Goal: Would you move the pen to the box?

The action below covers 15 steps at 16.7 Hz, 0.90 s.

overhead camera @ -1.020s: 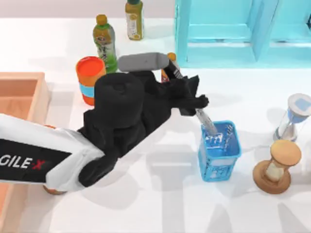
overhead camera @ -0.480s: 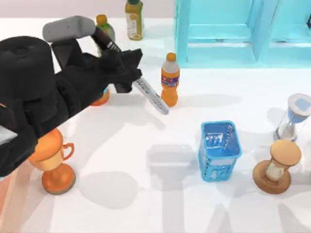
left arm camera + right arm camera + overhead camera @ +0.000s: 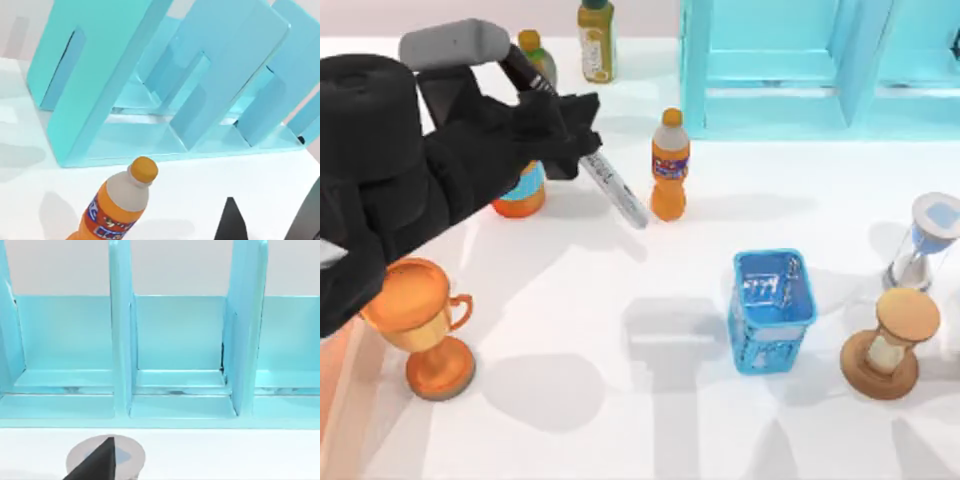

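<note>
My left gripper (image 3: 565, 135) is shut on the pen (image 3: 617, 193) and holds it in the air over the back left of the table. The pen is tilted: its black cap points up and back beside the wrist, and its silver-grey printed barrel slants down toward the orange soda bottle (image 3: 669, 165). In the left wrist view two dark fingertips (image 3: 230, 222) show to the right of that bottle (image 3: 117, 205). A strip of the light brown box (image 3: 332, 400) shows at the table's left edge, mostly hidden under my left arm. My right gripper (image 3: 95, 467) is parked facing the turquoise cabinet.
A blue mesh holder (image 3: 772, 310) stands right of centre, with two hourglasses (image 3: 890, 345) (image 3: 925, 240) to the right of it. An orange trophy (image 3: 420, 325) stands at front left, and an orange can (image 3: 523, 192) and two green bottles (image 3: 596, 38) (image 3: 535, 55) at the back. The turquoise cabinet (image 3: 800, 65) lines the back right.
My left arm lifted the pen out of the blue mesh holder and swung it left across the table. In the last half second it shifted slightly further left and back.
</note>
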Available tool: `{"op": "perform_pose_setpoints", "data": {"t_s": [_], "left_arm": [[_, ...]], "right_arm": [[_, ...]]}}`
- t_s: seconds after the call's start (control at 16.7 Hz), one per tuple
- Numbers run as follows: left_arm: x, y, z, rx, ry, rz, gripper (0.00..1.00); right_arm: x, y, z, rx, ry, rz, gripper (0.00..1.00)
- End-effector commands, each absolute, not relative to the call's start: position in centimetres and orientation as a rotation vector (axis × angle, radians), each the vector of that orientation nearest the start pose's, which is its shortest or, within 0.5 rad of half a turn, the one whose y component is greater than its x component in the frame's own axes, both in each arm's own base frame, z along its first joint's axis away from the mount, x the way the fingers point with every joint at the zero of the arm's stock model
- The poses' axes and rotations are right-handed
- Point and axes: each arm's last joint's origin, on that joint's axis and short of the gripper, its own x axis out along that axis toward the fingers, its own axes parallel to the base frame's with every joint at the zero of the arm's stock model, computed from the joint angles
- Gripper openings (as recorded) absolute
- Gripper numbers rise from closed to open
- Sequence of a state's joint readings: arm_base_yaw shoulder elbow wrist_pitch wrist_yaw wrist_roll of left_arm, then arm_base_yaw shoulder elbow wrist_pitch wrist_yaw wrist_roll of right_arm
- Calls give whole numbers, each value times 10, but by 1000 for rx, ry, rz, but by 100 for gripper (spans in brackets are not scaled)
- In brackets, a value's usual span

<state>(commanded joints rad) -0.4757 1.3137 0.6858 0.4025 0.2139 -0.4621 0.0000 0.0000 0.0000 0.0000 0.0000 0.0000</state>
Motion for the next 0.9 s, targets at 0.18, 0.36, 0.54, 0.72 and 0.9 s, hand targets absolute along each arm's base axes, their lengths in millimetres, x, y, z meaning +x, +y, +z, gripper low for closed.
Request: {"op": "perform_pose_setpoints", "data": {"t_s": [0.18,0.36,0.54,0.72,0.9], "left_arm": [[282,-114,244,-297,417,-570,0],[315,-71,253,-117,489,-532,0],[337,-12,260,74,604,-543,0],[338,50,265,239,705,-645,0],[323,102,267,329,728,-801,0]], "right_arm": [[106,-1,160,0,0,0,100],[106,-1,160,0,0,0,100],[106,-1,160,0,0,0,100],[106,-1,160,0,0,0,100],[106,-1,160,0,0,0,100]]}}
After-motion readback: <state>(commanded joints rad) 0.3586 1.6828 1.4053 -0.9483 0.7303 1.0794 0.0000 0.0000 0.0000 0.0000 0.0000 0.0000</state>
